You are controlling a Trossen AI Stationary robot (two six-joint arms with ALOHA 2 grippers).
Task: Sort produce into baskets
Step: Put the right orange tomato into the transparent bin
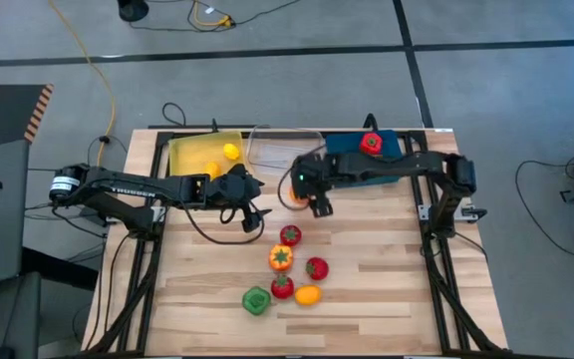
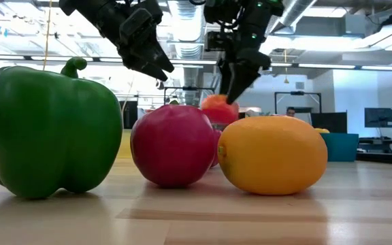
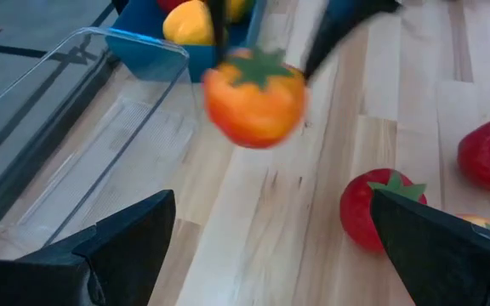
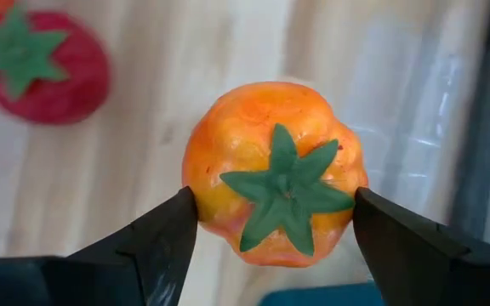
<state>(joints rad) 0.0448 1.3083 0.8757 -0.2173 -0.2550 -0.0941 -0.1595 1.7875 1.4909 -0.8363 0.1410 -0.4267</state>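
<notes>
2 black jointed arms (image 1: 138, 189), black cables looping, tapered dark fingers (image 4: 143, 246).

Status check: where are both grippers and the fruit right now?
Right gripper shut on orange tomato, lifted near clear basket. Left gripper open, empty, beside it. Nothing blocking.

- Orange green-topped fruit (image 4: 272, 170), held off the table, near the clear basket (image 1: 282, 146).
- Yellow basket (image 1: 189, 157) holds a lemon (image 1: 230, 152); blue basket (image 1: 352, 146) at the far edge.
- Green pepper (image 1: 256, 300) nearest the front edge.
</notes>
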